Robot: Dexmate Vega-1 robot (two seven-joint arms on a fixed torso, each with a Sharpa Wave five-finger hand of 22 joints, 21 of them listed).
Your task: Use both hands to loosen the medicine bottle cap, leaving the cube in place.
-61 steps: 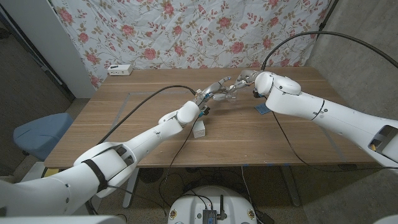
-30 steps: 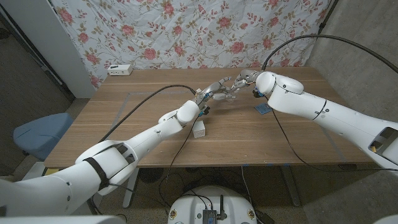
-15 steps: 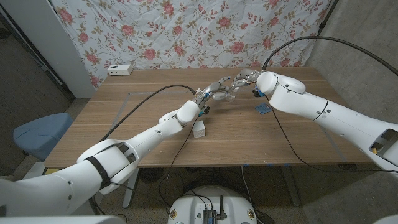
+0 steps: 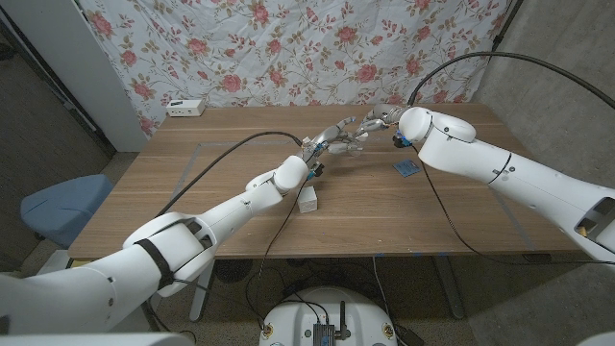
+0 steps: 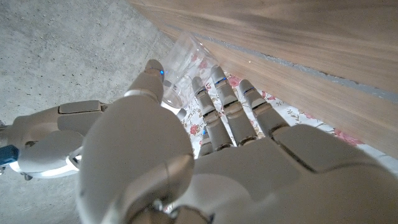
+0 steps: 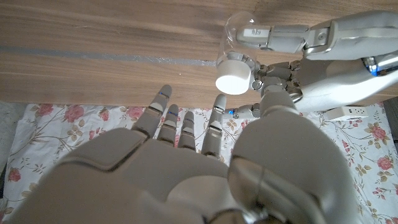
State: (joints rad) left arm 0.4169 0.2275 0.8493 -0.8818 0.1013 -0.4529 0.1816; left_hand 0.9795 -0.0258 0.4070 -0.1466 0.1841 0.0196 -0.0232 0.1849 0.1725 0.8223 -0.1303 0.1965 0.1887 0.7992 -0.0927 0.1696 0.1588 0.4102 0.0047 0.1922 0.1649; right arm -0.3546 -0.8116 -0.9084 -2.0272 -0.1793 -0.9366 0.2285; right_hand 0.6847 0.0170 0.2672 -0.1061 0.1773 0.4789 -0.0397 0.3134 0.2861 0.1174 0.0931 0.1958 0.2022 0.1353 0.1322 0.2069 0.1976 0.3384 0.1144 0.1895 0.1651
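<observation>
A clear medicine bottle with a white cap is held off the table by my left hand, whose fingers wrap its body. In the left wrist view the bottle sits against my fingertips. My right hand hovers just beyond the cap with its fingers spread, touching nothing. The small flat blue square lies on the table under my right forearm, to the right of both hands.
A white box sits on the wooden table below my left forearm. A white power strip lies at the far left corner. A floral cloth hangs behind the table, and cables trail across the middle.
My right hand has barely moved. My left hand and the blue square have stayed put.
</observation>
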